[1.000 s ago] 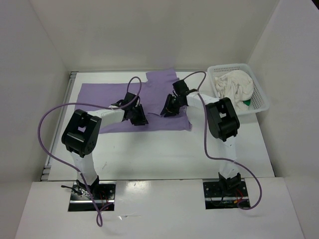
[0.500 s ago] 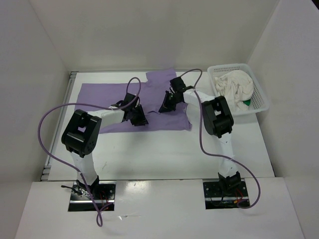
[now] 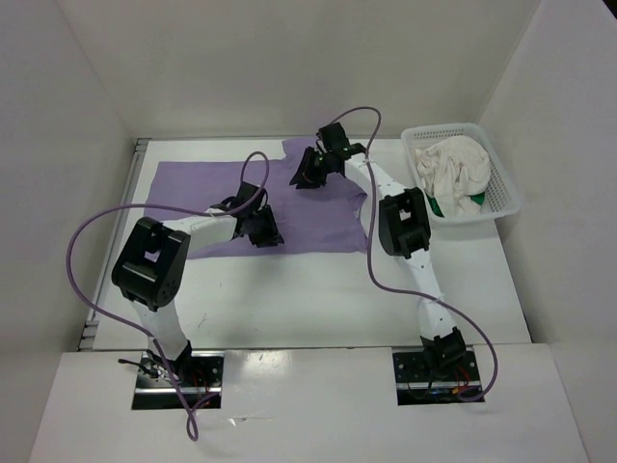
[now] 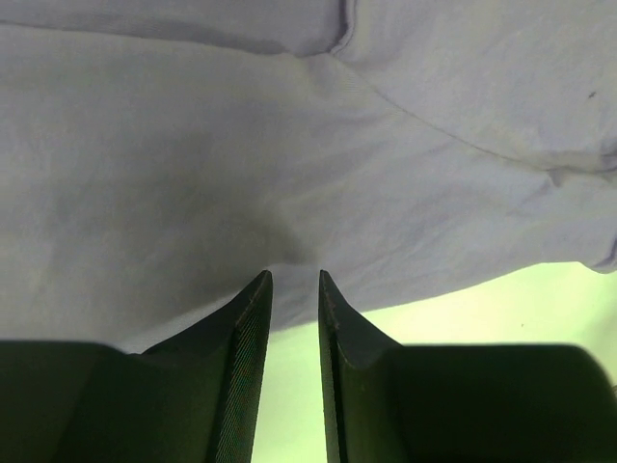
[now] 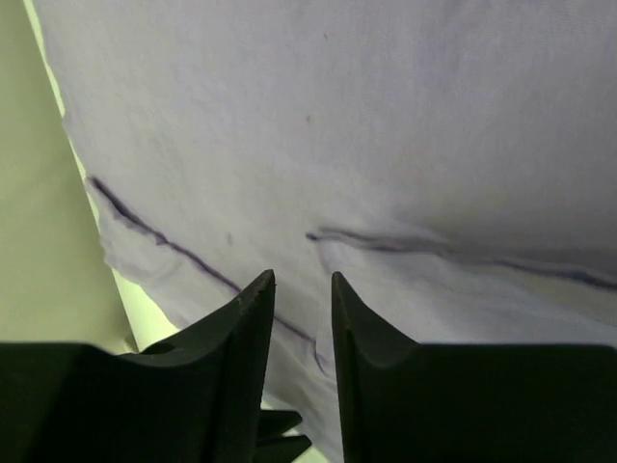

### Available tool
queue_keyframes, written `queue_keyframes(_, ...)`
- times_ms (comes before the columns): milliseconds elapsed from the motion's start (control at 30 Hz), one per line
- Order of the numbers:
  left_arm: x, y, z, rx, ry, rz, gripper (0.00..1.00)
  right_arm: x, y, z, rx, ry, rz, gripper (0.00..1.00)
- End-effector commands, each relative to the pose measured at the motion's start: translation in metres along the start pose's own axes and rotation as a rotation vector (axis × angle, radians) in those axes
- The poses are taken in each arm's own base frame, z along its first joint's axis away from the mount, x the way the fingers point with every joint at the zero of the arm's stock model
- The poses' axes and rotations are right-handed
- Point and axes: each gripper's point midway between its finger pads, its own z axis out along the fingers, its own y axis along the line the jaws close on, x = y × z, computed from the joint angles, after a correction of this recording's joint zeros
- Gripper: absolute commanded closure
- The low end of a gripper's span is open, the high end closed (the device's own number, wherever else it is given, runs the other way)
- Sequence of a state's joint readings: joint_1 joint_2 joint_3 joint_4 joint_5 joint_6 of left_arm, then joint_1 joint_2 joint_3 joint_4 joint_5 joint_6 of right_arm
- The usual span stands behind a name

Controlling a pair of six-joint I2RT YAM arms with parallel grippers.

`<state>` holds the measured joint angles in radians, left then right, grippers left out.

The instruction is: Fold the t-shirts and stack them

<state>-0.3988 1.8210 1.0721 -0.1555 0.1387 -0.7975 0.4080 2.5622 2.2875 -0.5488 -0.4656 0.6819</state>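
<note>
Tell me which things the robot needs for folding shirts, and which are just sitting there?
For the job:
lavender t-shirt
cream t-shirt
green t-shirt
left gripper
right gripper

Just sitting there:
white mesh basket, holding the cream and green shirts
table

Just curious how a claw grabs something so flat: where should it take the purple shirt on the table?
The purple shirt lies spread flat, so only its border offers a lip to pinch: probably the near hem, coming low across the table in front of it.
</note>
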Motion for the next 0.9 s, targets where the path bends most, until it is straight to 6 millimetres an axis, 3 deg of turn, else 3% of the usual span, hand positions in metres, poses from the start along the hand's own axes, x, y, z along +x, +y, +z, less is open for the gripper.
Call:
queue_keyframes(0,-0.015,-0.008,-0.024,0.021,-0.062,-0.016,0.67,-0.004,0.03,-0.025,-0.023,0.003,-0.052,0.64)
queue_keyframes(33,-0.018,-0.011,-0.028,0.025,-0.066,-0.015,0.67,-0.002,0.022,-0.029,0.015,-0.008,-0.068,0.62)
queue_keyframes(67,-0.019,-0.009,-0.028,0.018,-0.073,-0.003,0.67,-0.011,0.041,-0.051,-0.009,-0.058,-0.103,0.62)
queue_keyframes(100,-0.023,-0.014,-0.033,0.028,-0.085,0.0,0.67,0.003,0.023,-0.05,0.034,-0.035,-0.081,0.62)
queue_keyframes(133,-0.023,-0.014,-0.034,0.028,-0.085,0.009,0.67,0.004,0.019,-0.059,0.044,-0.049,-0.076,0.62)
queue_keyframes(167,-0.024,-0.014,-0.034,0.028,-0.085,0.018,0.67,-0.007,0.036,-0.086,0.011,-0.117,-0.103,0.64)
queue_keyframes(200,-0.024,-0.014,-0.034,0.028,-0.085,0.018,0.67,0.017,0.01,-0.082,0.061,-0.071,-0.082,0.69)
queue_keyframes(233,-0.024,-0.014,-0.034,0.028,-0.085,0.018,0.67,0.024,0.004,-0.087,0.075,-0.07,-0.09,0.8)
queue_keyframes(267,-0.018,-0.01,-0.026,0.019,-0.061,0.015,0.67,0.045,-0.009,-0.095,0.099,-0.039,-0.073,0.85)
queue_keyframes(333,-0.019,-0.011,-0.021,0.026,-0.053,0.015,0.67,0.065,-0.029,-0.099,0.144,-0.018,-0.068,0.96)
queue_keyframes(367,-0.017,-0.01,-0.015,0.023,-0.036,0.013,0.67,0.09,-0.051,-0.098,0.182,0.031,-0.041,0.98)
queue_keyframes(467,-0.011,-0.007,0.0,0.02,0.004,0.007,0.67,0.114,-0.074,-0.097,0.221,0.067,-0.019,1.0)
queue_keyframes(633,-0.001,-0.006,0.017,0.015,0.06,0.015,0.67,0.124,-0.107,-0.088,0.339,0.065,-0.013,1.0)
queue_keyframes(767,0.027,0.004,0.017,0.011,0.134,-0.012,0.67,0.14,-0.143,-0.099,0.455,0.072,0.04,1.0)
queue_keyframes(800,0.043,0.013,0.015,0.008,0.176,-0.021,0.68,0.146,-0.151,-0.1,0.479,0.077,0.056,1.0)
queue_keyframes(867,0.059,0.009,0.006,0.023,0.198,-0.012,0.68,0.161,-0.161,-0.111,0.5,0.097,0.074,1.0)
